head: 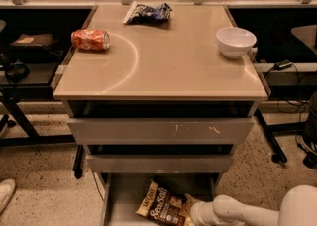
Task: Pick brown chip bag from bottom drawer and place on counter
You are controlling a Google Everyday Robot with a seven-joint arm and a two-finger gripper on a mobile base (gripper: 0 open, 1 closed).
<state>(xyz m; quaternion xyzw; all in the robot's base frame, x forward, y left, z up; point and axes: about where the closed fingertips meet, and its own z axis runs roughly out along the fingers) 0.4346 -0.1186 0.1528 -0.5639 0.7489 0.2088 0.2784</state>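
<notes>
The brown chip bag (161, 205) lies flat in the open bottom drawer (124, 195), near its middle, with the "Sea Salt" script facing up. My gripper (192, 216) reaches in from the lower right at the bag's right end, and the white arm (247, 214) trails off to the right. The bag's right edge is hidden behind the gripper. The beige counter (173, 66) tops the drawer unit.
On the counter lie an orange can (90, 39) at the left, a dark blue and white bag (147, 13) at the back and a white bowl (236, 41) at the right. Two wider grey drawers (158, 131) overhang the bottom drawer. Desks flank both sides.
</notes>
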